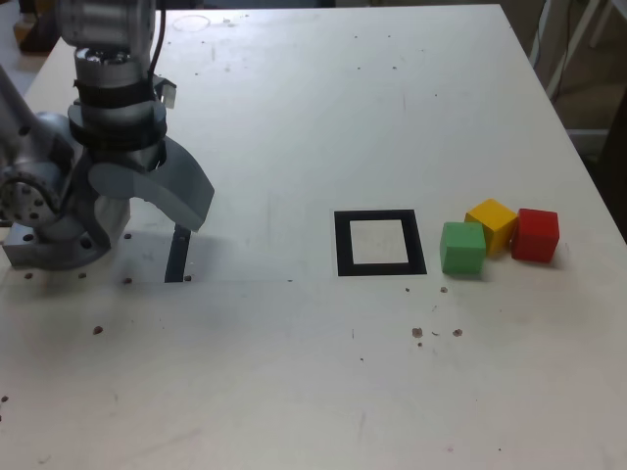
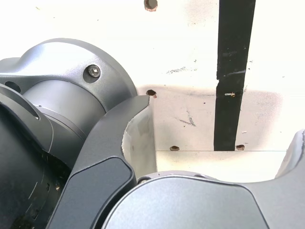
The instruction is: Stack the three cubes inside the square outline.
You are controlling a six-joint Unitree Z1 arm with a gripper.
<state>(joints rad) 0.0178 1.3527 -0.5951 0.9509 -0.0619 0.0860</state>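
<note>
Well to the exterior view's right of the released, empty end effector (image 1: 162,201) sit the three cubes (image 1: 499,238).

A white table (image 1: 294,372) carries everything, its top scuffed and dotted with small dark specks and holes. Near the middle lies the square outline (image 1: 380,243), flat, its white centre bare. At about three o'clock from it sit three cubes in a tight cluster: the green cube (image 1: 462,247) nearest the frame, the yellow cube (image 1: 492,223) just behind it, the red cube (image 1: 535,235) furthest out. At nine o'clock, well apart, a thin black strip (image 1: 177,257) lies flat.
</note>
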